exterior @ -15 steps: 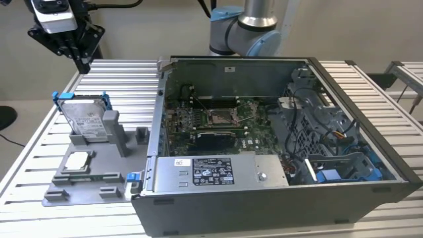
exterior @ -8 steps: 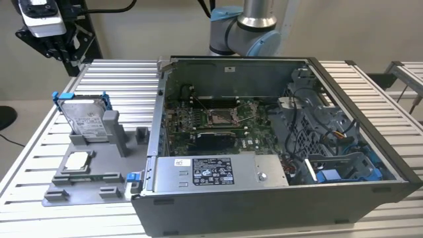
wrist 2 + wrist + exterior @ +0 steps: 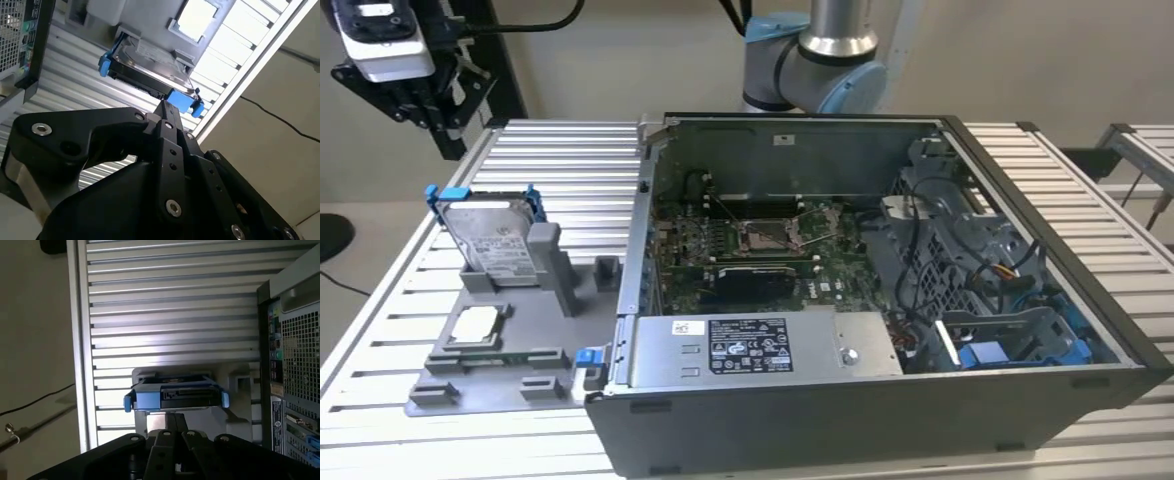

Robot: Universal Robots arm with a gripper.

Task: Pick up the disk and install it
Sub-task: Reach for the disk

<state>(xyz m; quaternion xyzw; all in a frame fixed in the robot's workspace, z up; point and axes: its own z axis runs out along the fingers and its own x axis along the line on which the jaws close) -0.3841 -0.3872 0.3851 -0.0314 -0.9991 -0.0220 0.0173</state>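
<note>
The disk [image 3: 488, 236] stands upright on its edge in a grey holder [image 3: 547, 275] on the table, on the exterior view's left. It is silver-grey with a white label and a blue frame. My gripper [image 3: 424, 108] hangs high above and behind it, well apart from it, shut with nothing held. In both wrist views the black fingertips sit pressed together, gripper [image 3: 165, 109] and gripper [image 3: 175, 421], with the disk [image 3: 150, 67] and its blue-framed edge [image 3: 175, 396] beyond them.
An open computer case [image 3: 881, 300] lies right of the holder, its motherboard [image 3: 761, 240] and a grey metal box [image 3: 761, 345] exposed. A small square chip [image 3: 475, 324] rests on the grey base. The slatted table [image 3: 574, 160] ends close to the disk's left.
</note>
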